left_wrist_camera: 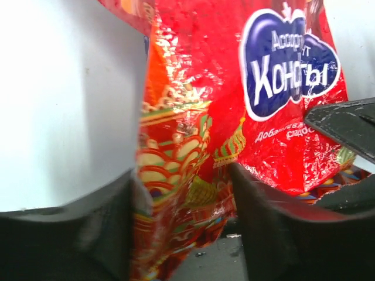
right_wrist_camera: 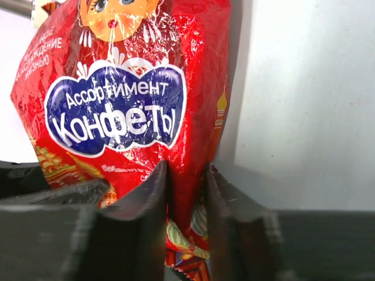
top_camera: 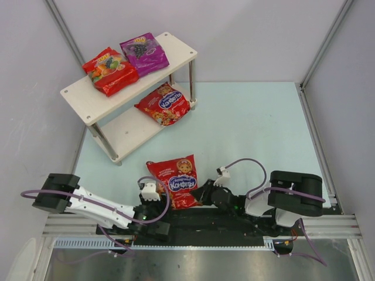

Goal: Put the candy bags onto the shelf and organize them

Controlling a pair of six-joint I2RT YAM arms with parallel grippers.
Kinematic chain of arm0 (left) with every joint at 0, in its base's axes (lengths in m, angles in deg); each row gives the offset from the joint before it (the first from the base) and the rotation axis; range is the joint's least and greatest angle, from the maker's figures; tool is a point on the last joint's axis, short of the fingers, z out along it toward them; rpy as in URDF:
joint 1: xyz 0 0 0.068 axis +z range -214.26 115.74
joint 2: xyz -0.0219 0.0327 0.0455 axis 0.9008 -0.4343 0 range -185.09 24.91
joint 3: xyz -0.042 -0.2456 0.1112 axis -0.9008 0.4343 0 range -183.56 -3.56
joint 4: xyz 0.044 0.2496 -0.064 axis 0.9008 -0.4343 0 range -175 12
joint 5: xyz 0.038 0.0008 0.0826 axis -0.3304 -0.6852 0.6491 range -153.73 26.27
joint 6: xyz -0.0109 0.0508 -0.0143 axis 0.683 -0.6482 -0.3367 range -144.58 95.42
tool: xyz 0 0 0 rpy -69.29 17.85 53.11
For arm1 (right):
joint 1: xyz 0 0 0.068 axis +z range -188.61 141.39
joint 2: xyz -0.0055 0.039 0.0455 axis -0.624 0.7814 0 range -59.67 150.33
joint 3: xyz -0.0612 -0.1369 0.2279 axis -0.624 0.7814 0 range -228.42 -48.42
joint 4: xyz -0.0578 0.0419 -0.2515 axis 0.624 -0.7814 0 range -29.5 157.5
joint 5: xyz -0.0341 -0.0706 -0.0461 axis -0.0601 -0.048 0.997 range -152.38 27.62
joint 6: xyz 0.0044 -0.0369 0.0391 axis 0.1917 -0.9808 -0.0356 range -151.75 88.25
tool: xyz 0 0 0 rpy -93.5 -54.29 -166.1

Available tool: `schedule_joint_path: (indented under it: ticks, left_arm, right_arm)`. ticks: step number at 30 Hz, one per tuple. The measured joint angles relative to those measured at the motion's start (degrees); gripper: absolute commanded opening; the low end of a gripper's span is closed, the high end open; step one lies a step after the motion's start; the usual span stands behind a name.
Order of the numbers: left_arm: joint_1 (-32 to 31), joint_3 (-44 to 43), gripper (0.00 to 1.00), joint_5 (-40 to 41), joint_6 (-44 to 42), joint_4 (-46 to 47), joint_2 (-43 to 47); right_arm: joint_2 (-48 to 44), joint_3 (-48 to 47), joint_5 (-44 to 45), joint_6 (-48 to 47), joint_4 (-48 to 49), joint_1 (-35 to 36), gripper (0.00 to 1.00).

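Pale table point(top_camera: 252, 129); red bag point(top_camera: 176, 178) held before shelf point(top_camera: 79, 96).

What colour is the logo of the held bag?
The bag has a dark blue logo; right wrist view.

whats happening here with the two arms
Both arms are on the red bag lying on the table. The right gripper is pinching its edge. The left gripper straddles another corner, grip unclear. Three bags are on the shelf: the fruit bag and purple bag on top, a second red bag on the lower board.
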State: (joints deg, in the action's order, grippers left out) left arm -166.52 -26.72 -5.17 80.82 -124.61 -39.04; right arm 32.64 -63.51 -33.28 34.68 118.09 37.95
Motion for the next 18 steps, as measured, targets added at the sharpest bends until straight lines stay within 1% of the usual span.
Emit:
schedule_joint_path:
  ticks: [1,2,3,5,7,11,15,17,18]
  left_arm:
    - [0.0,0.74,0.38,0.04,0.13,0.02,0.96]
    - [0.0,1.09,0.3,0.17,0.5,0.2,1.57]
    - [-0.04,1.31,0.15,0.46,0.09,0.17,2.29]
    - [-0.04,1.31,0.0,1.27,-0.11,0.26,2.97]
    - [-0.11,0.76,0.0,2.29,-0.85,0.48,3.1]
    - [-0.13,-2.99,0.0,3.1,-1.51,-2.14,0.76]
    - [-0.13,-10.03,0.0,5.86,2.4,-10.1,-4.5]
    - [-0.11,-13.9,0.0,8.02,4.35,-17.11,-7.04]
    - [-0.04,-15.13,0.0,9.14,4.79,-19.17,-7.76]
  right_arm:
    - [0.07,-0.04,-0.61,0.11,0.31,-0.39,0.01]
    - [0.02,-0.04,-1.14,-0.44,0.37,-0.63,0.0]
    - [-0.09,-0.04,-1.4,-0.9,0.39,-0.81,0.0]
    - [-0.98,-0.04,-1.57,-2.19,0.2,-1.05,0.0]
    - [-3.5,-0.33,-1.6,-4.9,-1.42,-1.09,0.0]
    - [-9.53,-2.67,-1.36,-15.93,-8.17,-1.31,0.0]
    - [-15.1,-5.64,-2.32,-29.64,-12.76,-2.69,0.0]
    - [-16.96,-7.39,-3.98,-34.82,-13.57,-4.17,0.0]
    - [-17.55,-8.33,-5.14,-37.05,-13.62,-5.25,0.0]
